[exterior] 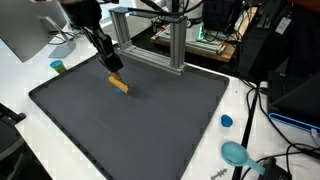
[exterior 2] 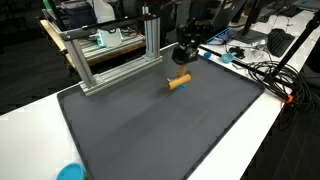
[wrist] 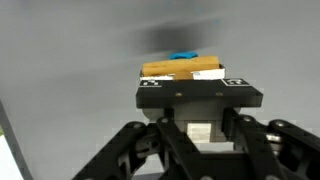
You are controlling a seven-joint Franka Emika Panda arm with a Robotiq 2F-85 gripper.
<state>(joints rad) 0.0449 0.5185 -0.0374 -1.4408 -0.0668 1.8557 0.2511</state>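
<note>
Closest in an exterior view, a teal scoop (exterior: 236, 153) lay off the corner of the gray mat (exterior: 130, 135). Beyond it the gripper (exterior: 115, 70) was clamped on the handle of an orange roller well above the mat, near a metal frame (exterior: 150, 40). In an exterior view the orange roller (exterior 2: 179, 82) sat just under the gripper (exterior 2: 186, 68). In the wrist view the orange roller (wrist: 182, 70) lay crosswise beyond the closed jaws.

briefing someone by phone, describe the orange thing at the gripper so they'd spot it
A big dark mat covers the white table, with an aluminium frame at its far edge. In front of that frame the gripper is shut on the handle of a short orange roller, with a small blue piece by it on the mat; the blue cap lies off it.
</note>
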